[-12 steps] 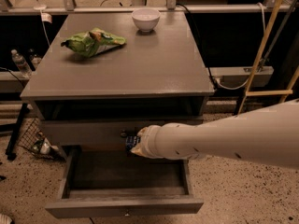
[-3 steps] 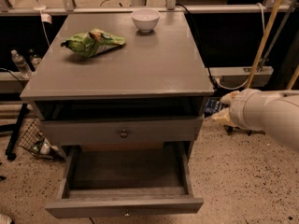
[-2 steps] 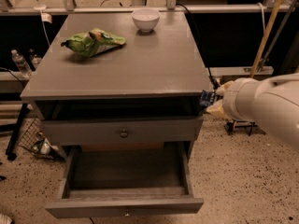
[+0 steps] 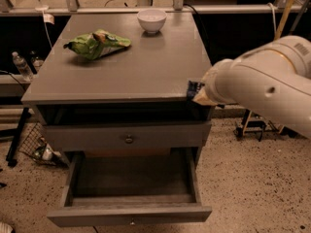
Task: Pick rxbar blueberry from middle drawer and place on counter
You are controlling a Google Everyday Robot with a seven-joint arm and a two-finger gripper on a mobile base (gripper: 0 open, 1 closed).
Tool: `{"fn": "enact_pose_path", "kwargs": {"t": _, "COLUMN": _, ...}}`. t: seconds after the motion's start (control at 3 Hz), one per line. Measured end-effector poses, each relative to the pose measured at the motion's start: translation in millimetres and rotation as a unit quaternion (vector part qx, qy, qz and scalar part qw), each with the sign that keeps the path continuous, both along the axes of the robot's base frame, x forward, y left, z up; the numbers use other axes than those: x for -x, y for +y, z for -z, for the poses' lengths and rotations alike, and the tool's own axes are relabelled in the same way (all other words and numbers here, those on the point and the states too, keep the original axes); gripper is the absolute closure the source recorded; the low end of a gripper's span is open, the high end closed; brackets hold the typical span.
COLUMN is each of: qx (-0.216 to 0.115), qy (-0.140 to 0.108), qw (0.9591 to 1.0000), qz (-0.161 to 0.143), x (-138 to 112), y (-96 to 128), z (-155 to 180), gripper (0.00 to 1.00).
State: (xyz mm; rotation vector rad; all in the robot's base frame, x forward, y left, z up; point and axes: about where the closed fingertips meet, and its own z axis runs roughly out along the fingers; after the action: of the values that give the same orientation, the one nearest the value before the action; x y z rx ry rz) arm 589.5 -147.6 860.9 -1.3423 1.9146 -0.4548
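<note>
The rxbar blueberry (image 4: 194, 88), a small dark blue bar, shows at the tip of my white arm. My gripper (image 4: 198, 93) is shut on it, at the counter's front right corner and about level with the top. The gripper is mostly hidden by the arm's wrist. The counter (image 4: 146, 64) is a broad grey top. Below, the middle drawer (image 4: 75, 176) is pulled out, and its bare floor holds nothing.
A green snack bag (image 4: 96, 43) lies at the counter's back left and a white bowl (image 4: 151, 20) stands at the back. A closed drawer front with a round knob (image 4: 129, 139) sits above the open drawer. A wire basket (image 4: 35, 144) and a bottle (image 4: 22, 64) are left of the cabinet.
My arm came out of the drawer with the bar, swung out to the cabinet's right side, then moved left and up to the counter's front right corner.
</note>
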Motion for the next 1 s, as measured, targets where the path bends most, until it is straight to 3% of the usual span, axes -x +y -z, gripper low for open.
{"fn": "enact_pose_path", "kwargs": {"t": 1.0, "qx": -0.015, "qy": 0.002, "qw": 0.9980, "qz": -0.062, "x": -88.6, "y": 42.7, "z": -29.5, "gripper": 1.00}}
